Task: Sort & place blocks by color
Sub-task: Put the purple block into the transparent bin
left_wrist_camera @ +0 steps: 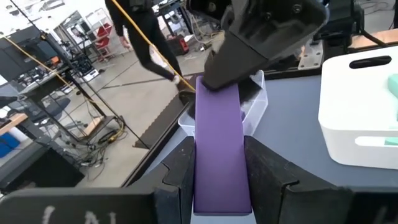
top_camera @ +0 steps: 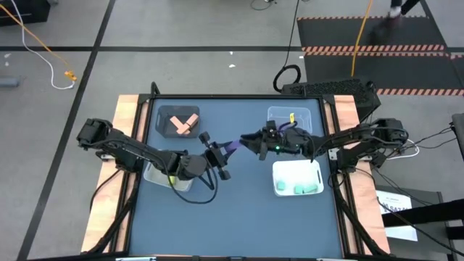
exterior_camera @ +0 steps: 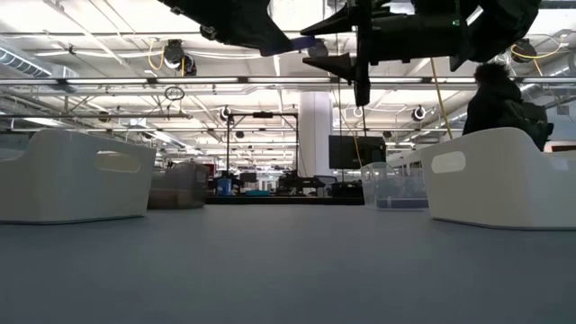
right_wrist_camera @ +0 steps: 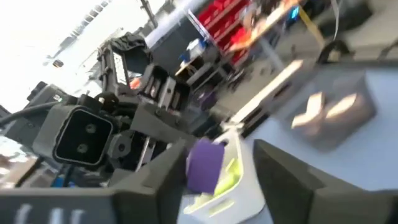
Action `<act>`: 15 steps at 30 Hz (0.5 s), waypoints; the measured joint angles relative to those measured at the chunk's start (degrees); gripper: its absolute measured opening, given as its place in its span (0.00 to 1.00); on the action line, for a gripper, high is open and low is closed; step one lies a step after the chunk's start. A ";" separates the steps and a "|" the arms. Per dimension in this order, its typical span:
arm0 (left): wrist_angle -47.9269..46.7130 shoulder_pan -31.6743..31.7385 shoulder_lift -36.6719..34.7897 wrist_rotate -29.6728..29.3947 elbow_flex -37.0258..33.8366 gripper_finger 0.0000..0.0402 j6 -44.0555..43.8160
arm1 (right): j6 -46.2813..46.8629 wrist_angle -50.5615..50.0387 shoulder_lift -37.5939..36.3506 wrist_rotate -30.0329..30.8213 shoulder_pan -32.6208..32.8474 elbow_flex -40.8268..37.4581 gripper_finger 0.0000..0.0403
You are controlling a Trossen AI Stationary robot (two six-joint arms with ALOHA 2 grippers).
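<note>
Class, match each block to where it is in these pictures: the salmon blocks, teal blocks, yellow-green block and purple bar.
Column one:
1. salmon blocks
2. teal blocks
3. yellow-green block
4. purple bar

Column two:
A. in the left white bin
B. above the table, in the jaws of the left gripper
C. in the dark grey bin
D. in the right white bin

Pairs: 1-C, 2-D, 3-A, 4-B.

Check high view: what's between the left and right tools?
A purple bar spans left tool to right tool, above bare table; left wrist view confirms.
</note>
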 joint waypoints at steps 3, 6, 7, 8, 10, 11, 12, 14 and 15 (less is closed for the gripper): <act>0.23 0.30 -0.02 0.33 0.02 0.26 0.30 | 2.09 -0.35 0.07 -0.47 -0.14 -0.04 0.52; 0.23 1.09 -0.02 3.10 0.01 0.26 0.32 | 3.16 -0.10 0.06 -0.42 -0.14 -0.04 0.54; 0.24 1.38 -0.02 3.91 0.01 0.26 0.31 | 3.54 -0.14 0.09 -0.22 -0.14 -0.04 0.53; 0.27 1.73 -0.02 4.78 0.02 0.26 0.29 | 3.62 0.04 0.37 0.37 -0.14 -0.04 0.52; 0.26 2.31 -0.04 5.74 0.02 0.26 0.07 | 3.74 0.06 0.95 1.66 -0.10 -0.04 0.49; 0.11 2.58 -0.02 5.86 0.02 0.26 0.06 | 3.76 0.40 1.35 1.91 -0.10 -0.04 0.47; 0.00 2.89 -0.04 5.89 0.02 0.26 0.08 | 3.76 0.93 1.90 2.43 -0.10 -0.02 0.44; -0.05 3.45 -0.03 5.97 0.01 0.26 0.28 | 3.92 1.62 2.95 2.55 -0.10 0.34 0.39; -0.08 3.69 -0.03 6.05 0.02 0.26 0.32 | 4.13 1.96 3.50 2.64 -0.10 0.50 0.37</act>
